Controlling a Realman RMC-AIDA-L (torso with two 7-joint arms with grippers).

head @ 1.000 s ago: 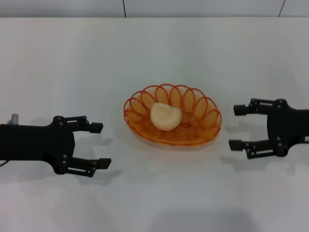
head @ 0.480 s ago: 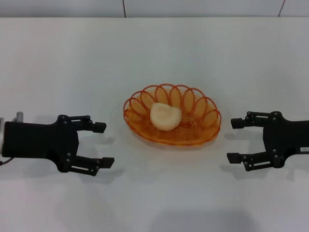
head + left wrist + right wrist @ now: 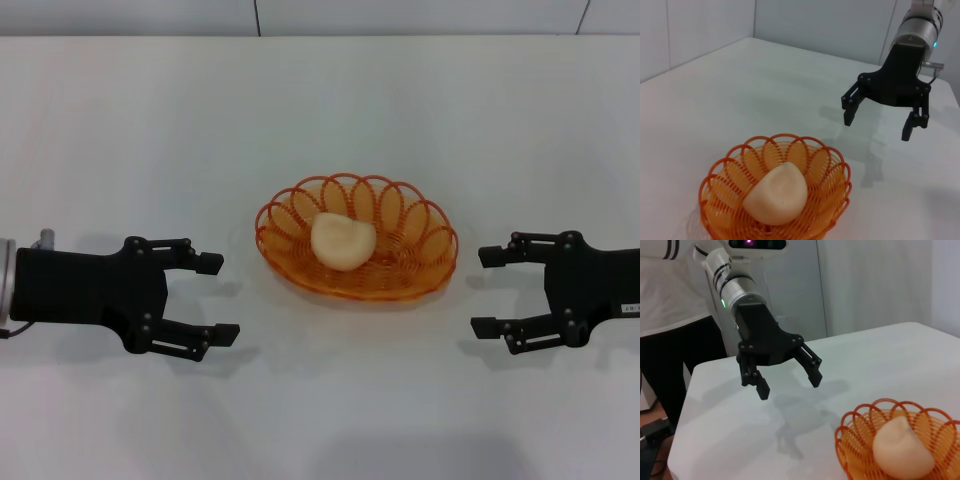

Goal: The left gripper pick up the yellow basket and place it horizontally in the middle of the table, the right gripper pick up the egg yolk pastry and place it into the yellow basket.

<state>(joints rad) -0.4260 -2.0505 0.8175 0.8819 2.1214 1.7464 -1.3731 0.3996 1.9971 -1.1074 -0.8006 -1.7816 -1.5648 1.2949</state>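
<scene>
White and bare apart from a few things, the worktop [image 3: 320,120] runs back to a grey wall at its far edge. At the middle of it sits the basket [image 3: 357,250], its long side running left to right, upright on its woven base. The pastry [image 3: 343,240] lies inside the basket, resting on the base a little left of centre, its pale dome rising about level with the looped rim.

Toward the left edge of the worktop is the left gripper [image 3: 218,300], fingers spread wide and holding nothing, tips pointing at the basket but well apart from it. Its shadow falls on the worktop just under it. Toward the right edge is the right gripper [image 3: 482,290], likewise spread and empty, tips turned to the basket and near its right rim without touching. A small white label shows on its wrist at the frame's edge.

From the left wrist, the basket [image 3: 775,192] and pastry [image 3: 776,194] lie close, with the right gripper [image 3: 879,121] beyond, hanging above the worktop with fingers apart. From the right wrist, the left gripper [image 3: 788,381] hangs above the worktop, spread, a green light on its arm, the basket [image 3: 897,442] nearer.
</scene>
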